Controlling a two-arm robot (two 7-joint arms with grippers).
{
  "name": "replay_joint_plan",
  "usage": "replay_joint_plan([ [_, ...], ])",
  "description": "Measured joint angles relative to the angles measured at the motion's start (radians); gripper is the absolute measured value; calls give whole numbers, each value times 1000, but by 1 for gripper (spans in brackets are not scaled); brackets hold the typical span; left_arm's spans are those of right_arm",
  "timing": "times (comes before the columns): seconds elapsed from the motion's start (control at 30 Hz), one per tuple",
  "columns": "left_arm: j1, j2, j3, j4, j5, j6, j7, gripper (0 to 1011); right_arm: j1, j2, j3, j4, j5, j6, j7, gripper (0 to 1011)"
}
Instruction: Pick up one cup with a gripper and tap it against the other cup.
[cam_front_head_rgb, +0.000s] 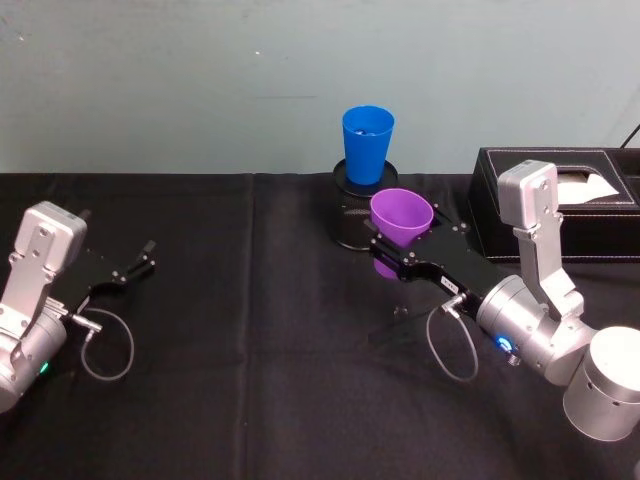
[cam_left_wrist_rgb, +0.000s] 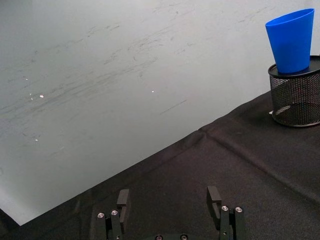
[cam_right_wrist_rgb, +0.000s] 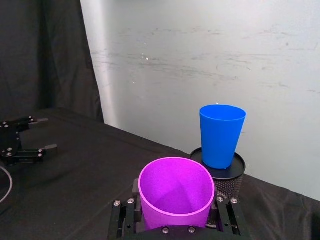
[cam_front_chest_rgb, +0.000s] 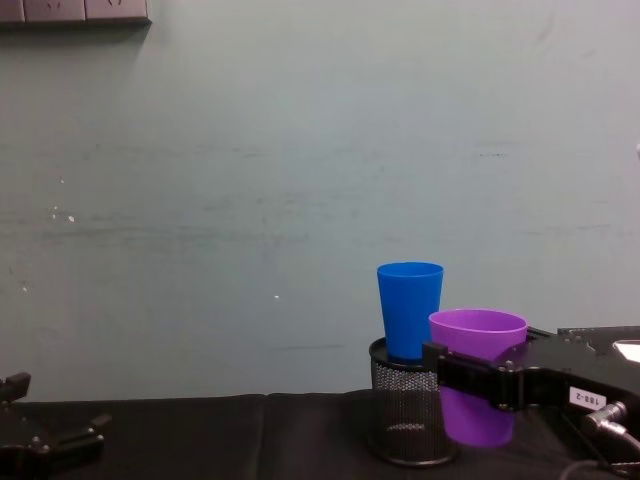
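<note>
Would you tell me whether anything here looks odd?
The blue cup stands perched atop the black mesh holder, not on the table. The right gripper holds the purple cup upright; the left gripper rests idle at left.

- Your right gripper has its fingers clamped around the purple cup, which is upright just in front of the black mesh holder.
- The blue cup stands upright on top of that holder, close behind the purple cup.
- Your left gripper sits with its fingers spread at the left of the black table, well apart from both cups.
</note>
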Motion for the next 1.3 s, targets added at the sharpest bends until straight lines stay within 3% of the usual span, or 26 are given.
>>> replay_joint_plan([
  [1.3, 0, 0, 0, 0, 0, 0, 0, 1000, 0, 0, 0, 0, 0, 0, 0, 726],
])
